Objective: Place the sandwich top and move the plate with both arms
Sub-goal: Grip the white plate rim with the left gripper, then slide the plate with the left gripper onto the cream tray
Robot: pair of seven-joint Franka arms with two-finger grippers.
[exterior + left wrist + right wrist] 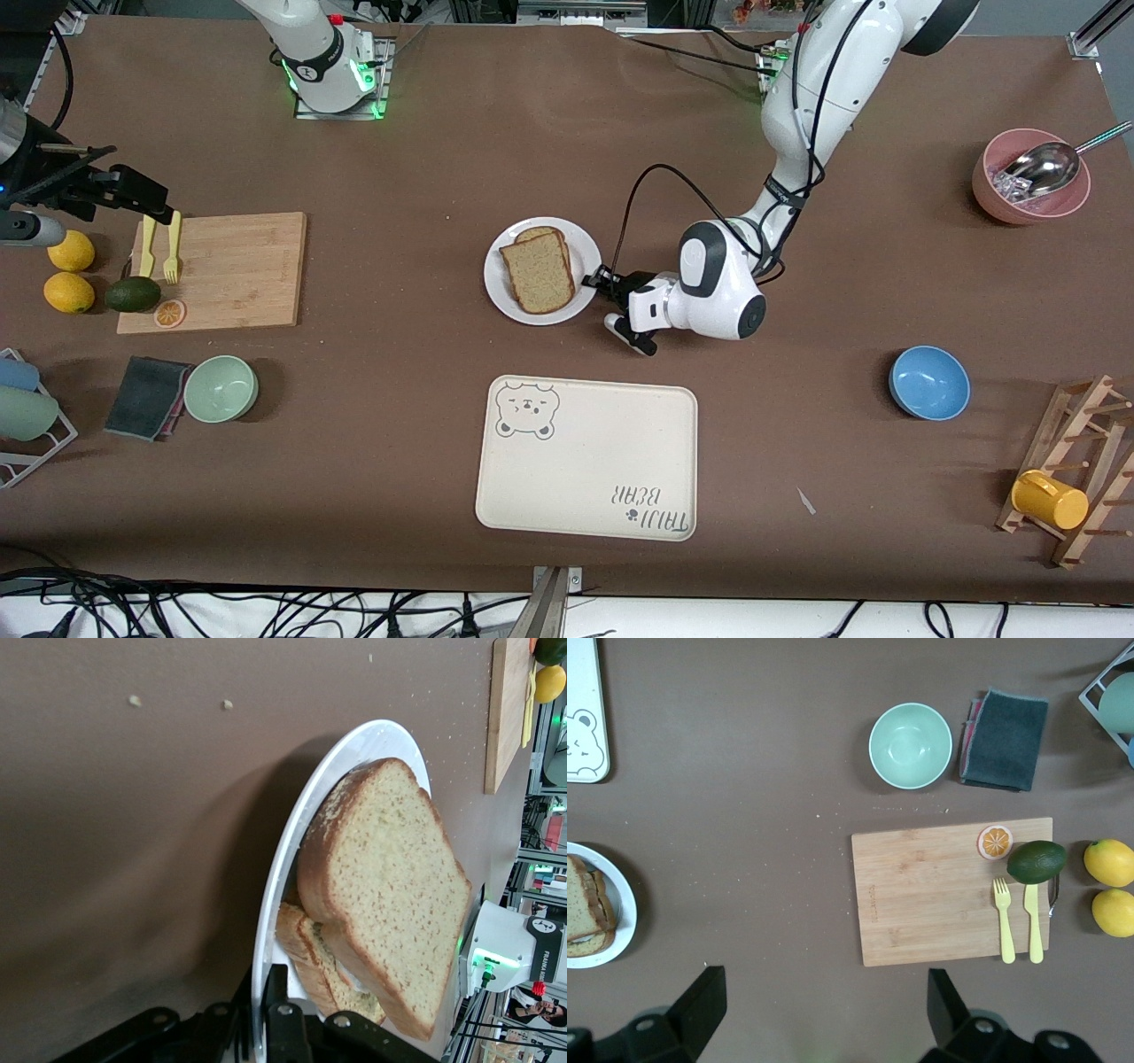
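1. readable on the cream tray (pixel 586 461): "bear" and a second word, not made out for certain, printed upside down to the front camera, plus a bear face in one corner. lies nearer to the front camera than the plate.
2. white plate (pixel 509 292) at mid-table, flat on the brown table (pixel 399 443).
3. sandwich top (pixel 539 273) lying on the stack on the plate, slightly askew over the lower slice; long axis diagonal, square end toward the robots' bases, rounded crust end toward the front camera.
4. left hand (pixel 592 282) low at the plate's rim, on the side toward the left arm's end; fingers (pixel 276 1014) pinched together on the rim, one above and one below, as seen in the left wrist view.
5. right hand (pixel 824 1010) up over the table beside the wooden cutting board (pixel 217 270), fingers wide apart, holding nothing; this arm waiting.
6. on the board: yellow fork (pixel 1004 920) and knife (pixel 1034 921), an orange slice (pixel 995 842), an avocado (pixel 1036 862); two lemons (pixel 69 270) just beside it.
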